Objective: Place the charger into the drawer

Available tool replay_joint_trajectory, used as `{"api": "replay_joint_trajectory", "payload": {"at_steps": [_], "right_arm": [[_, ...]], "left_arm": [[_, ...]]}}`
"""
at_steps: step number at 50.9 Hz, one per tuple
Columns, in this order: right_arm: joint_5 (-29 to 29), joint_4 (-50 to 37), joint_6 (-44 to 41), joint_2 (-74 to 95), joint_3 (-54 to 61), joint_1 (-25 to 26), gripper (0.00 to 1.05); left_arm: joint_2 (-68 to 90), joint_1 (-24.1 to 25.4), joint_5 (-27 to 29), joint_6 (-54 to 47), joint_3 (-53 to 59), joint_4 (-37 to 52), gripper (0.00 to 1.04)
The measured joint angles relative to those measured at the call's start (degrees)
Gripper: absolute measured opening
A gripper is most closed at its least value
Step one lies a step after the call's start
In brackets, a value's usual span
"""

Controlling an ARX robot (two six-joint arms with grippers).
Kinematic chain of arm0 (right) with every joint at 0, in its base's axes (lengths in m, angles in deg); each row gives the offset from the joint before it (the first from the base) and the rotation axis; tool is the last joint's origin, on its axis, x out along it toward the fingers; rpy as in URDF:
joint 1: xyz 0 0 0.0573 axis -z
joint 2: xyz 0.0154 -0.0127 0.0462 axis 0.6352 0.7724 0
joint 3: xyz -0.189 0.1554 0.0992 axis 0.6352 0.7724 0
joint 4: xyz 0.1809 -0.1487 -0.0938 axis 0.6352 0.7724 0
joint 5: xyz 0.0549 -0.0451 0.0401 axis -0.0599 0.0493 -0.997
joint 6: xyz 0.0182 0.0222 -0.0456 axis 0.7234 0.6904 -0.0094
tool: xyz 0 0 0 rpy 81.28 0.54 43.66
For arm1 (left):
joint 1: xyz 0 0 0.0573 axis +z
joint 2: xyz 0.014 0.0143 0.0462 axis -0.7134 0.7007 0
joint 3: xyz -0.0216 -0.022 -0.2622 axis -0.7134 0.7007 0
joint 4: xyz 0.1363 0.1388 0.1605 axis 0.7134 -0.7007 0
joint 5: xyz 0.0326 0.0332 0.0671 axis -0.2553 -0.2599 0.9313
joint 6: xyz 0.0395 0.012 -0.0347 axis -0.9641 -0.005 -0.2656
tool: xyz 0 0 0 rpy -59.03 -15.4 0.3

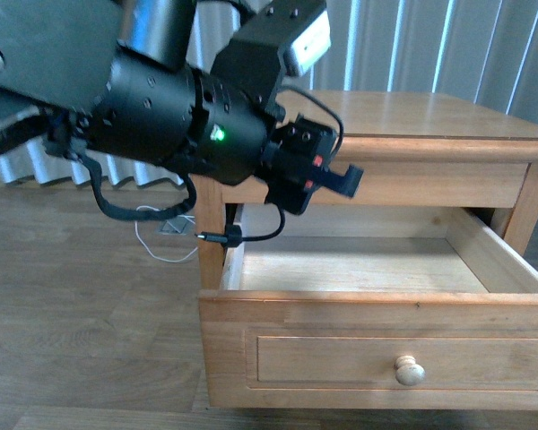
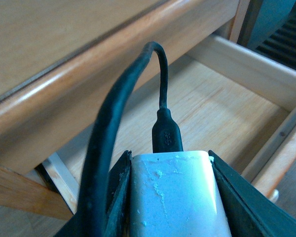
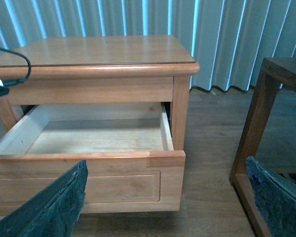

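Holds the charger (image 2: 175,197) squeezed between the fingers (image 2: 239,202) of the left pincer (image 2: 168,155), in the air over the left part of the pulled-out drawer (image 1: 341,309), just in front of the nightstand (image 1: 430,121) top rim. Lets the black cable (image 2: 160,74) arch up from the block and loop down to its plug (image 1: 217,238), hanging beside the drawer's left wall. Has the right pincer (image 3: 166,168) spread wide, apart from the drawer's front.

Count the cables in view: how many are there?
2. A black cable runs from the charger held in the left tool, above the open drawer. A white cable lies on the floor beside the nightstand. The arm may hide more.
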Motion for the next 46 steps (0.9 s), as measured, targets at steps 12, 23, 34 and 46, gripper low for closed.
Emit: {"api": "replay_joint_trajectory", "payload": {"at_steps": [12,23,34,46], "right_arm": [[0.0,0.0,0.0,0.0,0.0,0.0,0.96],[0.0,0.0,0.0,0.0,0.0,0.0,0.96],[0.0,0.0,0.0,0.0,0.0,0.0,0.96],[0.0,0.0,0.0,0.0,0.0,0.0,0.96]], "left_arm": [[11.6,-0.1,2.7,-0.2,-2.9,0.3,0.4],[16.9,-1.0,6.3,1.0,-8.0,2.0,0.39],[21.1,-1.5,7.9,2.2,-11.5,1.7,0.39],[21.3,-1.9,8.0,3.5,-12.7,2.6,0.63]]}}
